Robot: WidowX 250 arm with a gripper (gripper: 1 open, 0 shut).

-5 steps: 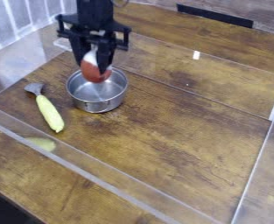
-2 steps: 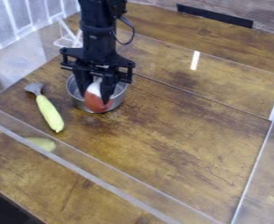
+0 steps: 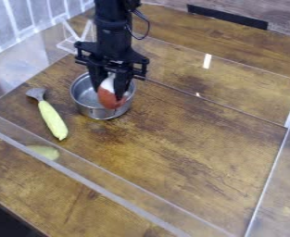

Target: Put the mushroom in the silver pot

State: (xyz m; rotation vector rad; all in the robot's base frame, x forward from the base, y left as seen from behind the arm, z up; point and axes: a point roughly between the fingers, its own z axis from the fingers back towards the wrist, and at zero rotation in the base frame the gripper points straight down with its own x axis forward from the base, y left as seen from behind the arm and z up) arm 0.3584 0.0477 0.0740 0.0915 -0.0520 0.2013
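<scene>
From here my gripper (image 3: pixel 110 78) hides the top of the mushroom (image 3: pixel 107 93), and I can't make out the stem; the pincer is clamped on it. The mushroom sits within the outline of the pot (image 3: pixel 93 110), but I cannot tell whether it touches the bottom

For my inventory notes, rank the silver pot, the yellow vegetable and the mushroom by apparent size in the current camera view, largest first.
1. Silver pot
2. Yellow vegetable
3. Mushroom, partly hidden by the gripper
</scene>
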